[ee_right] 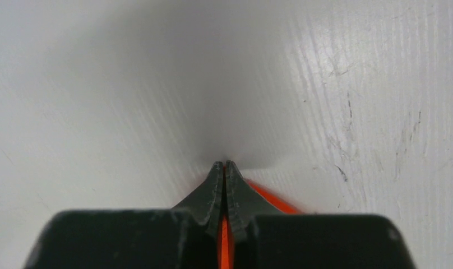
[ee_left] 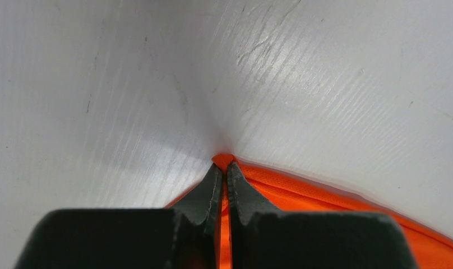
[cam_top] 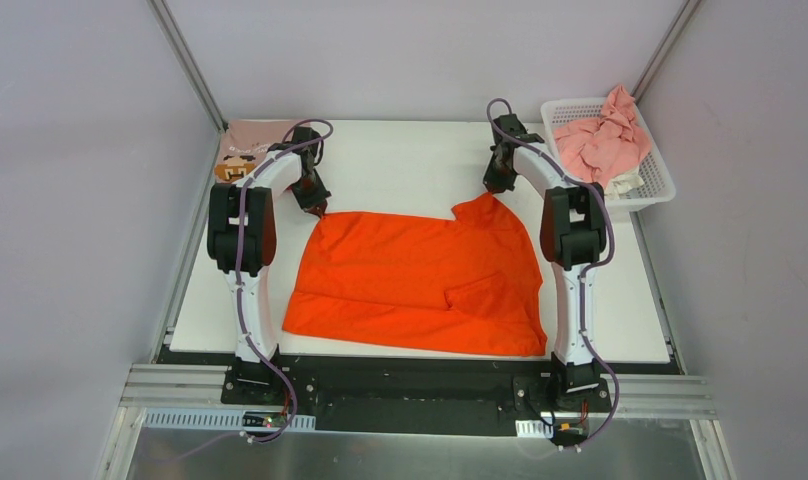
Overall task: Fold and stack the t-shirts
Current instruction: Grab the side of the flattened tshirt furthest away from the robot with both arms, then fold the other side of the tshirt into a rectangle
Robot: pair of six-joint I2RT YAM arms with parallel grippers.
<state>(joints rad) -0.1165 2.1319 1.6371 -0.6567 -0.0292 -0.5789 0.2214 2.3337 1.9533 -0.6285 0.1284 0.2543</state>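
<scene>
A plain bright orange t-shirt (cam_top: 420,285) lies spread on the white table (cam_top: 400,160), with folds near its right side. My left gripper (cam_top: 320,212) is shut on the shirt's far left corner (ee_left: 224,159); orange cloth shows between the jaws. My right gripper (cam_top: 492,192) is shut on the shirt's far right corner (ee_right: 274,202), which rises to a peak. A folded dusty-pink t-shirt with a pixel cartoon face (cam_top: 245,150) lies at the table's far left corner. Light pink t-shirts (cam_top: 605,140) are crumpled in the basket.
A white plastic lattice basket (cam_top: 660,185) stands at the far right of the table. Grey walls close in the table on three sides. The arm bases stand at the near edge.
</scene>
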